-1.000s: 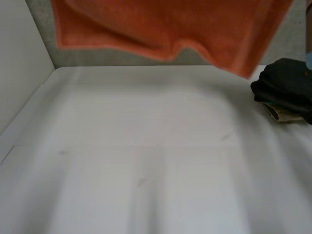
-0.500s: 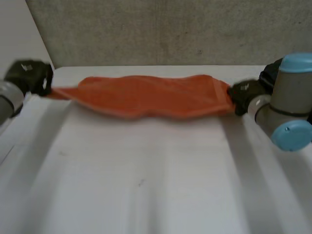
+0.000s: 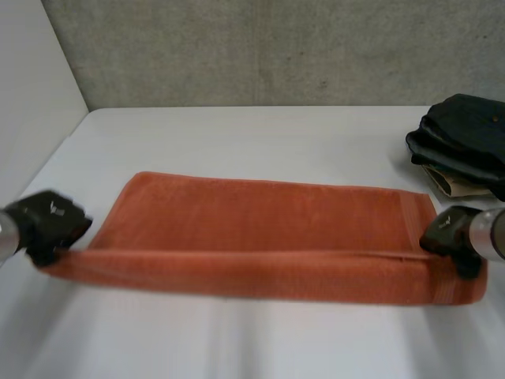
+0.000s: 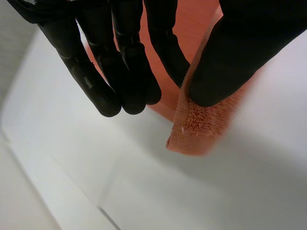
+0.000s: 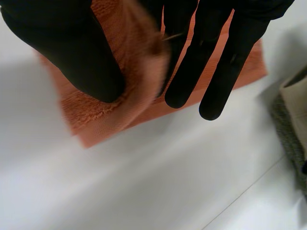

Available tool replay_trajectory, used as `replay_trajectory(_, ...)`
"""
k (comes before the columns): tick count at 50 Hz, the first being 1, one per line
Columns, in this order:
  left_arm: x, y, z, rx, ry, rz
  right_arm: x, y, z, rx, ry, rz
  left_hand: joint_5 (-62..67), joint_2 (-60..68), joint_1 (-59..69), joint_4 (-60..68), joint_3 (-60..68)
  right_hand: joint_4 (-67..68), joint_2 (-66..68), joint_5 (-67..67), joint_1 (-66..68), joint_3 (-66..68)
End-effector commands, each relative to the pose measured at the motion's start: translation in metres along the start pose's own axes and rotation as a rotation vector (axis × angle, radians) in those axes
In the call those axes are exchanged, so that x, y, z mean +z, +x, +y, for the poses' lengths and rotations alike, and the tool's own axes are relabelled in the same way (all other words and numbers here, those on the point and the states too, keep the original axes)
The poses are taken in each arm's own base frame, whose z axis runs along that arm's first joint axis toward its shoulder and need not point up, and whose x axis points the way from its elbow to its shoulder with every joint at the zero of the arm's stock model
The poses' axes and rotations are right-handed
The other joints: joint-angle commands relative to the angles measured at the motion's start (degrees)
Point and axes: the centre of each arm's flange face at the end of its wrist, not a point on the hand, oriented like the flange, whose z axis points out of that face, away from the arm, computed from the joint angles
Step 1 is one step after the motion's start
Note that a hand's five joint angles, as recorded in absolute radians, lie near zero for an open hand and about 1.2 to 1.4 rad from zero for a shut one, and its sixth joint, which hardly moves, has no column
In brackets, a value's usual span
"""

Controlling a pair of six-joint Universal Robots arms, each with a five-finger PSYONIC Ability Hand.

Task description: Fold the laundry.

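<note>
The left hand (image 3: 49, 227) pinches one near corner of the towel (image 3: 260, 229). Its wrist view makes the grip plain: the thumb presses the terry edge (image 4: 201, 124) against one finger, while the other fingers (image 4: 120, 72) hang straight and close together beside it, touching nothing. Under the pinched corner the towel ends in a short flap hanging just above the table (image 4: 144, 191).

The right hand (image 3: 454, 237) pinches the other near corner. In its wrist view a fold of cloth (image 5: 120, 105) is bunched between the thumb and one finger, and the remaining fingers (image 5: 216, 67) point straight past it, over the flat part of the towel.

The head view adds what neither wrist view gives: the whole towel is stretched between the two hands. It is orange and long, with a woven band at the right hand's end. Its near long edge looks rolled and slightly raised from hand to hand, and the rest lies flat on the white table beyond them. Past the right hand, near the table's far corner, sits a dark pile (image 3: 465, 142) of clothes, apart from the towel.
</note>
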Motion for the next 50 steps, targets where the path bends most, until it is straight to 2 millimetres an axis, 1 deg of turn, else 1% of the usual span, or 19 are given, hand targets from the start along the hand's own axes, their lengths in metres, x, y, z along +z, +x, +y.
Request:
replay_trajectory(1, 0.044, -0.024, -0.056, -0.130, 0.161, -0.174, 0.041, 0.021, -0.009, 0.146, 0.056, 0.130, 13.3, 11.4, 13.8, 11.5, 11.9, 11.5, 12.6, 13.1, 15.0, 12.0)
replay_trajectory(4, 0.060, -0.029, -0.071, -0.140, 0.205, -0.213, 0.048, 0.028, -0.011, 0.181, 0.082, 0.179, 13.3, 11.4, 13.8, 11.5, 11.9, 11.5, 12.6, 13.1, 15.0, 12.0)
replay_trajectory(5, 0.071, -0.033, -0.080, -0.143, 0.227, -0.240, 0.053, 0.032, -0.014, 0.201, 0.107, 0.212, 13.3, 11.4, 13.8, 11.5, 11.9, 11.5, 12.6, 13.1, 15.0, 12.0)
replay_trajectory(8, 0.086, -0.038, -0.090, -0.143, 0.243, -0.278, 0.060, 0.037, -0.017, 0.221, 0.145, 0.258, 13.3, 11.4, 13.8, 11.5, 11.9, 11.5, 12.6, 13.1, 15.0, 12.0)
replay_trajectory(9, 0.096, -0.041, -0.094, -0.148, 0.243, -0.302, 0.066, 0.041, -0.020, 0.225, 0.174, 0.291, 13.3, 11.4, 13.8, 11.5, 11.9, 11.5, 12.6, 13.1, 15.0, 12.0)
replay_trajectory(12, 0.109, -0.043, -0.098, -0.148, 0.239, -0.325, 0.075, 0.046, -0.024, 0.220, 0.207, 0.338, 13.3, 11.4, 13.8, 11.5, 11.9, 11.5, 12.6, 13.1, 15.0, 12.0)
replay_trajectory(13, 0.118, -0.042, -0.100, -0.148, 0.233, -0.328, 0.081, 0.048, -0.026, 0.214, 0.223, 0.358, 13.3, 11.4, 13.8, 11.5, 11.9, 11.5, 12.6, 13.1, 15.0, 12.0)
replay_trajectory(20, 0.145, -0.035, -0.110, -0.127, 0.246, -0.334, 0.099, 0.056, -0.033, 0.188, 0.254, 0.415, 13.3, 11.4, 13.8, 11.5, 11.9, 11.5, 12.6, 13.1, 15.0, 12.0)
replay_trajectory(23, 0.151, -0.032, -0.111, -0.123, 0.247, -0.332, 0.104, 0.055, -0.036, 0.180, 0.260, 0.422, 13.3, 11.4, 13.8, 11.5, 11.9, 11.2, 12.3, 12.7, 14.6, 11.6)
replay_trajectory(24, 0.154, -0.030, -0.113, -0.126, 0.260, -0.325, 0.107, 0.054, -0.038, 0.175, 0.260, 0.431, 13.3, 11.4, 13.8, 11.5, 11.9, -18.0, -16.9, -16.4, -14.5, -17.5)
replay_trajectory(25, 0.155, -0.029, -0.114, -0.126, 0.265, -0.324, 0.109, 0.053, -0.039, 0.171, 0.259, 0.434, 9.1, 7.2, 9.6, 7.3, 7.7, -30.1, -29.0, -28.5, -26.6, -29.7)
replay_trajectory(26, 0.155, -0.027, -0.116, -0.124, 0.276, -0.320, 0.109, 0.052, -0.039, 0.167, 0.255, 0.440, -5.7, -7.6, -5.2, -7.6, -7.1, -37.4, -36.3, -35.8, -33.9, -36.9)
replay_trajectory(27, 0.155, -0.025, -0.120, -0.125, 0.297, -0.312, 0.110, 0.051, -0.041, 0.158, 0.245, 0.452, -32.7, -34.6, -32.2, -34.5, -34.1, -41.4, -40.3, -39.9, -38.0, -41.0)
replay_trajectory(29, 0.155, -0.022, -0.125, -0.129, 0.326, -0.309, 0.109, 0.052, -0.040, 0.158, 0.226, 0.465, -56.7, -58.6, -56.2, -58.5, -58.1, -45.1, -44.0, -43.6, -41.7, -44.7)
replay_trajectory(32, 0.150, -0.023, -0.135, -0.148, 0.377, -0.323, 0.101, 0.050, -0.039, 0.166, 0.195, 0.479, -56.7, -58.6, -56.2, -58.5, -58.1, -58.5, -57.4, -56.9, -55.0, -58.0)
replay_trajectory(42, 0.133, -0.022, -0.135, -0.220, 0.431, -0.336, 0.056, 0.044, -0.040, 0.263, 0.260, 0.441, -56.7, -58.6, -56.2, -58.5, -58.1, -58.5, -57.4, -56.9, -55.0, -58.0)
replay_trajectory(43, 0.129, -0.022, -0.132, -0.228, 0.426, -0.335, 0.049, 0.040, -0.038, 0.285, 0.267, 0.423, -56.7, -58.6, -56.2, -58.5, -58.1, -58.5, -57.4, -56.9, -55.0, -58.0)
replay_trajectory(47, 0.117, -0.021, -0.131, -0.251, 0.433, -0.316, 0.034, 0.030, -0.029, 0.343, 0.266, 0.367, -56.7, -58.6, -56.2, -58.5, -58.1, -58.5, -57.4, -56.9, -55.0, -58.0)
replay_trajectory(50, 0.112, -0.020, -0.131, -0.265, 0.451, -0.305, 0.029, 0.023, -0.022, 0.382, 0.253, 0.328, -56.7, -58.6, -56.2, -58.5, -58.1, -58.5, -57.4, -56.9, -55.0, -58.0)
